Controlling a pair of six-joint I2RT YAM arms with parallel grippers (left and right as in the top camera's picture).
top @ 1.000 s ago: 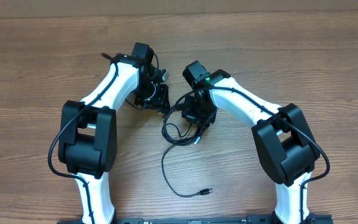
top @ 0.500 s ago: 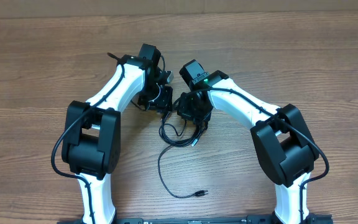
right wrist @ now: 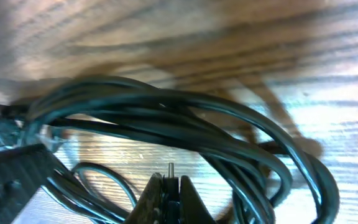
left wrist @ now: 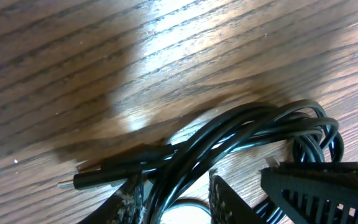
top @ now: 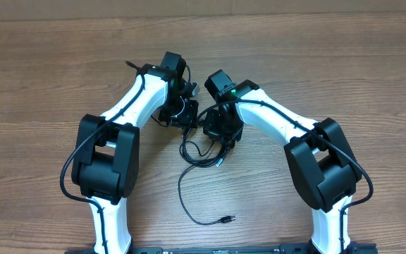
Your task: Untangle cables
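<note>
The thin black cables (top: 197, 150) lie tangled in loops on the wooden table between my two arms. One loose strand runs down to a small plug (top: 228, 220). My left gripper (top: 183, 116) sits at the tangle's upper left. In the left wrist view, several cords (left wrist: 241, 127) cross between the left gripper's (left wrist: 176, 190) narrowly set fingers, and a plug (left wrist: 104, 179) lies beside them. My right gripper (top: 220, 130) hangs over the tangle's top. In the right wrist view it (right wrist: 171, 182) is shut on a plug end, whose metal pin pokes out above the fingertips, with cable loops (right wrist: 166, 118) beyond.
The two grippers almost touch; the right one's ribbed black body (left wrist: 328, 193) fills the corner of the left wrist view. The wooden table (top: 344, 63) stretches all round. Both arm bases (top: 108, 212) stand at the near edge.
My left gripper has moved right, closer to the right gripper and the tangle. The right gripper shifted slightly left, and the loose strand swung a little left with it.
</note>
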